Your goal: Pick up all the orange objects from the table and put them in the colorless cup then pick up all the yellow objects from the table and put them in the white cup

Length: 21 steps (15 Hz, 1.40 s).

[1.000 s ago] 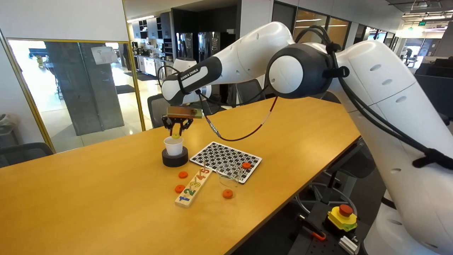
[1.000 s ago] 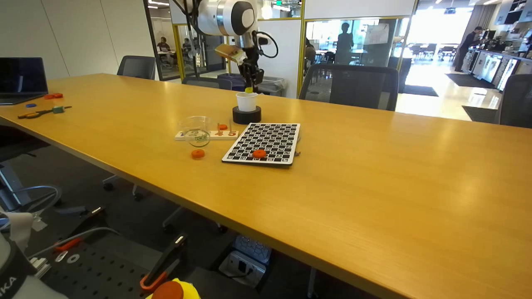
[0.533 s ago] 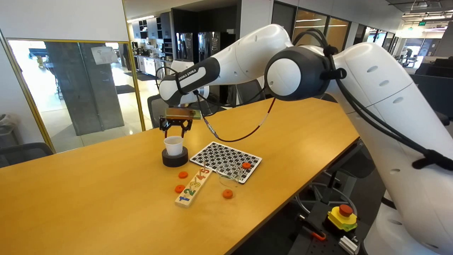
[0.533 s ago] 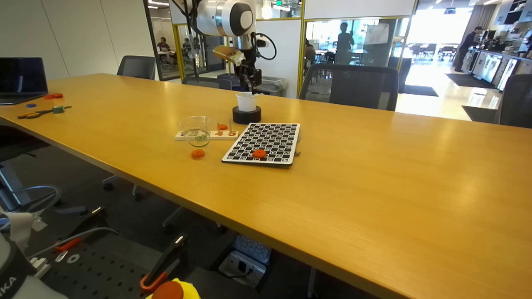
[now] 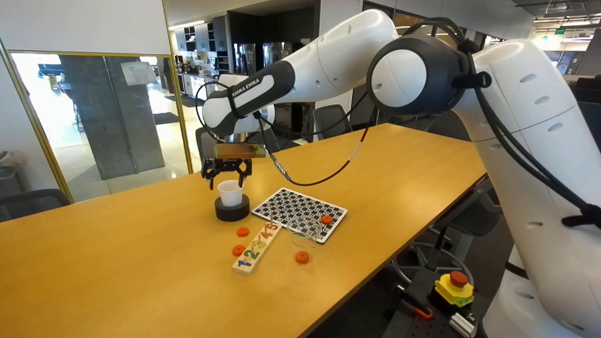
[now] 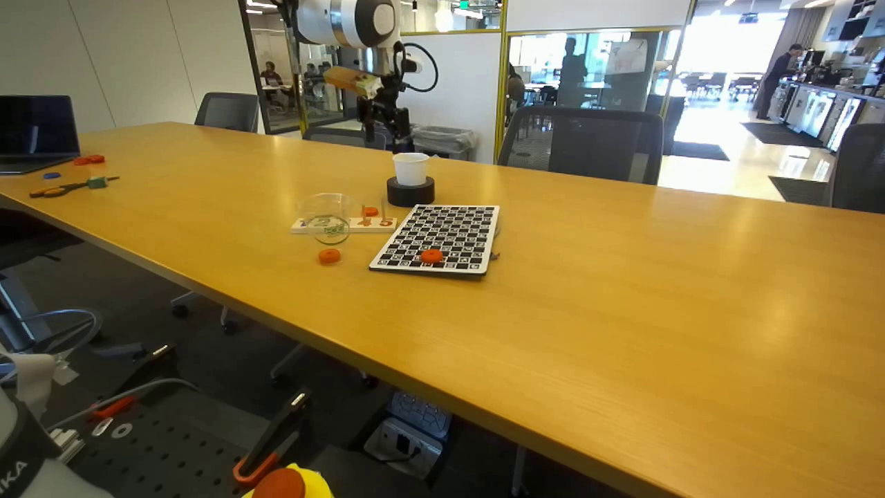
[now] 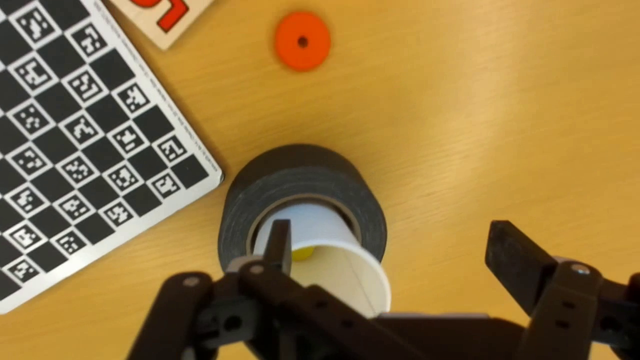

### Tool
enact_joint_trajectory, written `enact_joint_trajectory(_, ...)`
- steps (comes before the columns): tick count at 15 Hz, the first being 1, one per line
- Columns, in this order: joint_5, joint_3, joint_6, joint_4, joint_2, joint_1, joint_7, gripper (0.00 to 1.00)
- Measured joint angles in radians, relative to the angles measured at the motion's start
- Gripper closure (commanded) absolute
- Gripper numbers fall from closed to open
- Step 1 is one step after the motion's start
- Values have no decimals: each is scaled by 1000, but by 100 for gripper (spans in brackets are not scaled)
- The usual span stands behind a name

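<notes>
In an ext. view I look down over the surface (image 5: 117, 272), arm (image 5: 441, 75) close at frame R. In an ext. view I look across it toward chairs (image 6: 584, 145). Both sit well back & share white cup (image 6: 411, 169), clear cup (image 6: 325, 207) & board (image 6: 449, 235). Wrist cam's v. close, facing down past claw (image 7: 392, 242) onto white cup & board corner.

Reaches long white arm (image 5: 399, 77) from near to far, bent high in middle. Points gripper (image 5: 226, 185) down with fingers (image 7: 517, 265) spread wide.
</notes>
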Motion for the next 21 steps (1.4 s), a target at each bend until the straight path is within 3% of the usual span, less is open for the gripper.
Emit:
enact_joint_trajectory(5, 3, 18, -7, -107, -18, 28, -10, 0)
enact_joint_trajectory(10, 3, 16, 77, -196, 2, 43, -10, 0)
enact_joint_trajectory(21, -47, -50, 199, -289, 7, 75, 34, 0)
